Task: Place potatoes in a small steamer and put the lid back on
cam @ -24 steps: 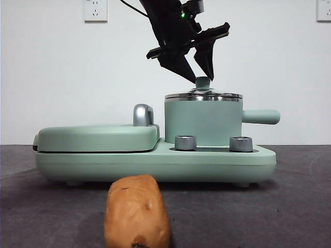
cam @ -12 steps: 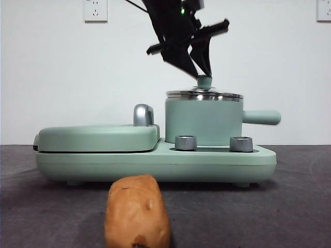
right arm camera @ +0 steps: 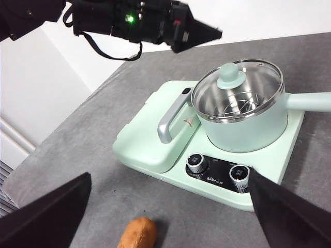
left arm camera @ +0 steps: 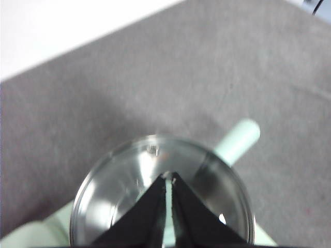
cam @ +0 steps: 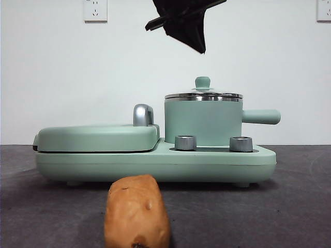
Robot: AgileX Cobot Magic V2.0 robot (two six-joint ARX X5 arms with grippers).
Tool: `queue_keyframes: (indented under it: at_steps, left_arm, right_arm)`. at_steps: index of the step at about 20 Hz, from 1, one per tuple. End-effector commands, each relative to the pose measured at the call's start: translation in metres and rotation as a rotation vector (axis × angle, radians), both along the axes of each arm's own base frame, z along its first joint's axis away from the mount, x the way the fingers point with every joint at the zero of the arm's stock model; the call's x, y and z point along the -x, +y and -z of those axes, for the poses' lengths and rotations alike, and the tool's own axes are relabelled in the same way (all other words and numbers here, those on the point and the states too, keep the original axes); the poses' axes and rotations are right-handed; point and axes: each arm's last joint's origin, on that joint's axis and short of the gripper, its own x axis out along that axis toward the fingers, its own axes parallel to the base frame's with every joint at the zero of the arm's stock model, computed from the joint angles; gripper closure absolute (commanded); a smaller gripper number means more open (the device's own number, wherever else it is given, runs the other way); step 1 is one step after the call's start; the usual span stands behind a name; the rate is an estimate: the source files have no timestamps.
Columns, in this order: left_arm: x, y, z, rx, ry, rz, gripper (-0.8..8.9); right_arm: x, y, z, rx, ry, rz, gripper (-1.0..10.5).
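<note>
Although the knob was pinched between the left fingers [cam: 199, 46] half a second ago, it is now released: the fingers are seen raised well clear above the lid [cam: 203, 95], pressed almost together with only a sliver of gap in the left wrist view, and nothing is held. The lid is left seated on the small steamer [cam: 202, 121], its mint knob bare in the middle of the rim; no lift is achieved. The pot's position on the cooker base [cam: 155, 163] is unchanged.

The potato [cam: 137, 213] is found lying on the bench [cam: 289, 206] in front of the base, at 6 o'clock from the griddle cover [cam: 98, 137], untouched and well apart from the pot.

The right fingers [right arm camera: 170, 214] are spread wide and empty, held high back from the appliance.

Judgement: the grasp looks missed or slipped. Lid removal is not yet done, so a fresh descent onto the knob is probably needed before the potato can go in.
</note>
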Motion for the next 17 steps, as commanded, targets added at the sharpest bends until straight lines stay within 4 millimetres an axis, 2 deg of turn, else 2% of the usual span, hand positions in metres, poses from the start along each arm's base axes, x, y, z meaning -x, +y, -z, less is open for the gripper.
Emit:
queue_keyframes:
  at_steps: [1, 2, 3, 13, 14, 16, 17]
  left_arm:
    - [-0.006, -0.008, 0.008, -0.009, 0.012, 0.008, 6.31]
    - [-0.007, -0.009, 0.012, -0.011, 0.025, 0.003, 5.48]
    - [-0.009, -0.01, 0.016, -0.008, 0.038, -0.004, 5.05]
    - [-0.017, -0.027, 0.05, -0.029, 0.114, 0.005, 5.11]
    - [-0.018, -0.028, 0.054, -0.032, 0.124, 0.001, 5.38]
    - [-0.02, -0.029, 0.058, -0.038, 0.13, -0.001, 7.41]
    - [-0.021, -0.029, 0.058, -0.038, 0.125, -0.003, 8.05]
  right_arm:
    - [0.001, 0.0, -0.005, 0.003, -0.017, -0.003, 4.6]
    - [0.001, 0.0, -0.005, 0.003, -0.017, -0.003, 4.6]
    - [0.001, 0.0, -0.005, 0.003, -0.017, -0.003, 4.6]
    - [0.002, 0.0, -0.004, 0.003, -0.009, -0.003, 4.6]
    - [0.002, 0.0, -0.004, 0.003, -0.009, -0.003, 4.6]
    - [0.002, 0.0, -0.004, 0.003, -0.005, -0.003, 4.6]
    - [0.002, 0.0, -0.004, 0.002, -0.004, -0.003, 4.6]
